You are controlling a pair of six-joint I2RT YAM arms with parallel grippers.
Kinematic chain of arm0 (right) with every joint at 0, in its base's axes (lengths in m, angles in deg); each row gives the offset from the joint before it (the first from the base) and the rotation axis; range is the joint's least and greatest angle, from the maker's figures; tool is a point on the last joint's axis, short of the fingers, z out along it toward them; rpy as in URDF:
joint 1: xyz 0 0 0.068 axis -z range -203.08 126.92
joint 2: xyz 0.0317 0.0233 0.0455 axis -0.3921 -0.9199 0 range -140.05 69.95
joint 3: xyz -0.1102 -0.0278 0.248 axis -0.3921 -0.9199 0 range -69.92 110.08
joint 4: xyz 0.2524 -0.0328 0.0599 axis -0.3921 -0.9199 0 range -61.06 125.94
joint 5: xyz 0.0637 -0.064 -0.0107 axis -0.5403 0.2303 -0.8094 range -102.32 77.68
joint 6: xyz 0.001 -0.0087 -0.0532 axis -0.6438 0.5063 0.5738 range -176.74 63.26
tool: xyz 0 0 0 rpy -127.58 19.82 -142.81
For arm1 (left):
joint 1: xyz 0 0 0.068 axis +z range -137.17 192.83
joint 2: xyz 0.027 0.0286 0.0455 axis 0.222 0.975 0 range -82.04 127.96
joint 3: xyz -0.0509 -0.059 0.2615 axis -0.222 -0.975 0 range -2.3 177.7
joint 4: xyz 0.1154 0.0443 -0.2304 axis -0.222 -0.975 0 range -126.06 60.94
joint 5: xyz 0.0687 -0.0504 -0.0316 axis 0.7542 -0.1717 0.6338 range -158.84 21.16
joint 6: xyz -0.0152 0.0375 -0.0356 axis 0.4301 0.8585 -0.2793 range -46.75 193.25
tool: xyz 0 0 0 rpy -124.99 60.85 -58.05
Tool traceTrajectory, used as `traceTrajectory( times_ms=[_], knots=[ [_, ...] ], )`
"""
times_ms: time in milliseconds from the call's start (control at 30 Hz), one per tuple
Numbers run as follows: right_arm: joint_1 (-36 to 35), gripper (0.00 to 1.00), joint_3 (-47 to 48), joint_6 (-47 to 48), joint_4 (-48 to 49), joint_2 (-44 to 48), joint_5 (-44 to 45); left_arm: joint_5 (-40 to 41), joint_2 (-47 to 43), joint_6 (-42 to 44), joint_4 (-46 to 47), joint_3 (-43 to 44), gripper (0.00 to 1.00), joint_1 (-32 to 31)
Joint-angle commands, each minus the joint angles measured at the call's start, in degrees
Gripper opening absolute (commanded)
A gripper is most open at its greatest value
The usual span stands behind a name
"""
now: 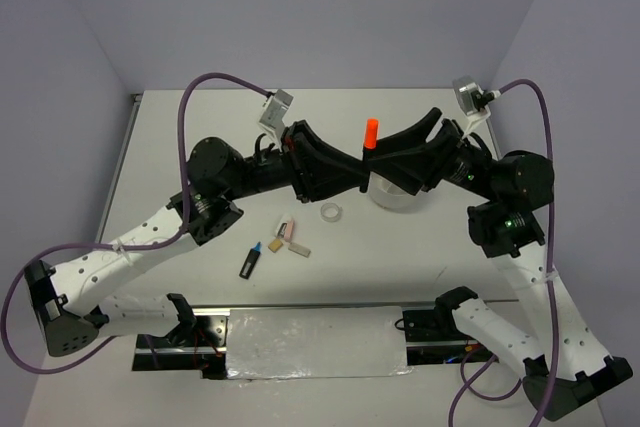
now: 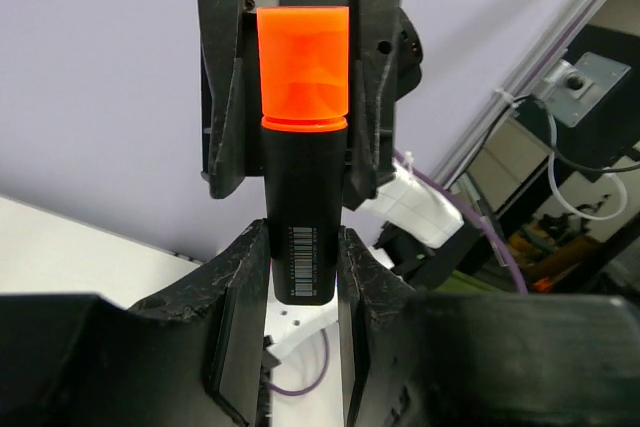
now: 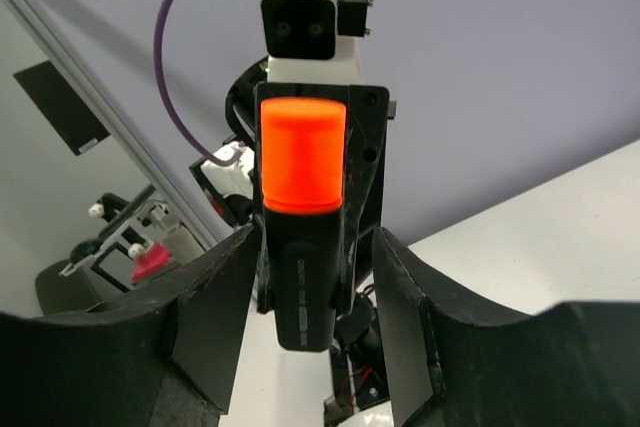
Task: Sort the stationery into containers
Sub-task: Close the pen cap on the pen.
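Observation:
A black marker with an orange cap (image 1: 370, 134) stands upright in the air between both grippers, just left of the round white tub (image 1: 400, 199). My left gripper (image 2: 303, 282) is shut on the marker's black body (image 2: 303, 207). My right gripper (image 3: 312, 287) is open around the same marker (image 3: 300, 247), with a gap at its right finger. On the table lie a clear tape ring (image 1: 332, 212), a pink eraser (image 1: 286, 230), tan pieces (image 1: 299, 248) and a black marker with a blue tip (image 1: 249, 261). The pink cylinder is out of view.
The tub is partly hidden under my right arm (image 1: 440, 162). The loose items lie left of centre, in front of my left arm (image 1: 230, 182). A foil-covered strip (image 1: 315, 342) lies along the near edge between the arm bases.

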Motion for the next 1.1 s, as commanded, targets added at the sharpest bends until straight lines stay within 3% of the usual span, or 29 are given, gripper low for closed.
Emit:
traceTrajectory(
  times_ms=[0, 133, 267, 333, 467, 633, 767, 1067],
  knots=[
    [-0.2, 0.61, 3.1, 3.2, -1.9, 0.4, -1.4, 2.0, -1.2, 4.7, 1.7, 2.0, 0.0, 0.0],
    [-0.2, 0.76, 6.7, 8.7, -9.1, -0.2, 0.6, 4.6, -1.1, 7.7, -2.3, 3.8, 0.0, -0.1],
    [-0.1, 1.0, 10.3, 17.2, -18.6, -0.2, 2.7, 9.9, -1.9, 13.5, -9.3, 7.3, 0.0, -0.9],
    [-0.2, 1.0, 11.6, 18.8, -19.7, 0.6, 4.5, 12.6, -2.1, 17.6, -12.8, 8.9, 0.0, -1.4],
    [-1.1, 1.0, 16.2, 25.0, -31.1, 0.5, 11.7, 18.7, -1.7, 23.9, -19.4, 12.8, 0.0, -2.8],
    [-7.9, 1.0, 19.7, 28.5, -37.8, 1.2, 34.0, 25.7, -0.6, 30.2, -23.8, 14.5, 0.0, -5.7],
    [-16.0, 0.94, 24.3, 32.1, -43.2, -2.1, 45.2, 26.8, 0.7, 32.7, -25.4, 16.9, 0.0, -7.0],
    [-23.5, 0.79, 27.3, 33.0, -43.7, -7.8, 50.7, 28.8, 2.7, 34.4, -26.6, 19.5, 0.0, -7.3]
  ],
)
